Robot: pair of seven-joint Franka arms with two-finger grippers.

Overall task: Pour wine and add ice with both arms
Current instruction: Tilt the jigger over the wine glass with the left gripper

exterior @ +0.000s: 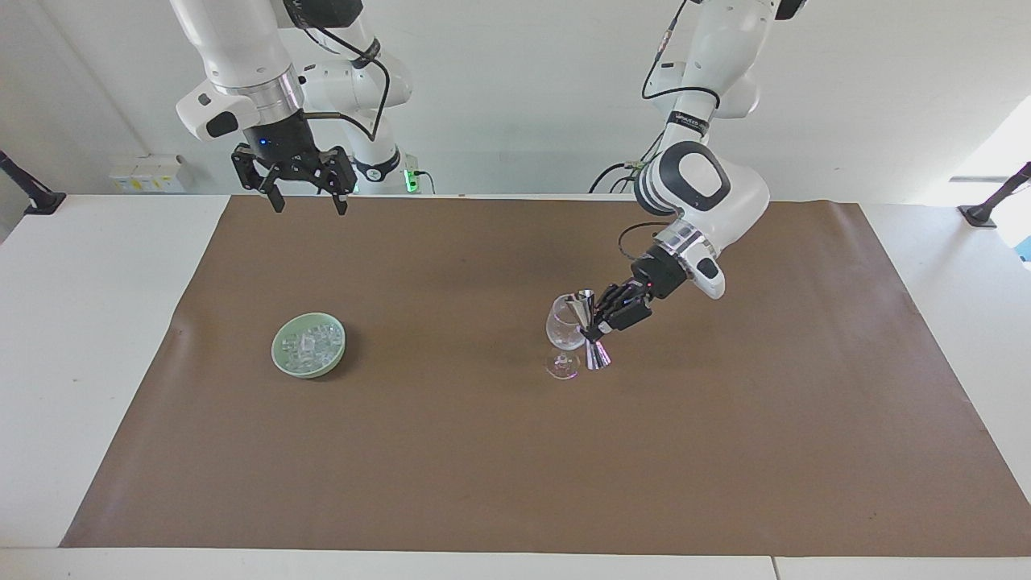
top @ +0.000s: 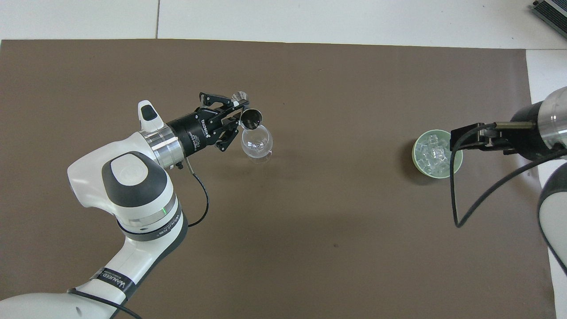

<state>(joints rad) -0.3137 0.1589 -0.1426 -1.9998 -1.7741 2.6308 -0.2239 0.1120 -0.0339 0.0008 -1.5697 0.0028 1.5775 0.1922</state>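
Left gripper point(exterior: 598, 321) clenches tilted jigger point(exterior: 587, 330) beside wine glass point(exterior: 565, 330); right gripper point(exterior: 304, 196) waits released

Big brown paper mat point(exterior: 483, 451) covers most of the white tabletop point(exterior: 89, 322), which shows as a bare strip at each end. Black clamp mounts point(exterior: 28, 193) sit at both ends of the edge nearest the robots, plus a small white box point(exterior: 149, 171) by the wall.
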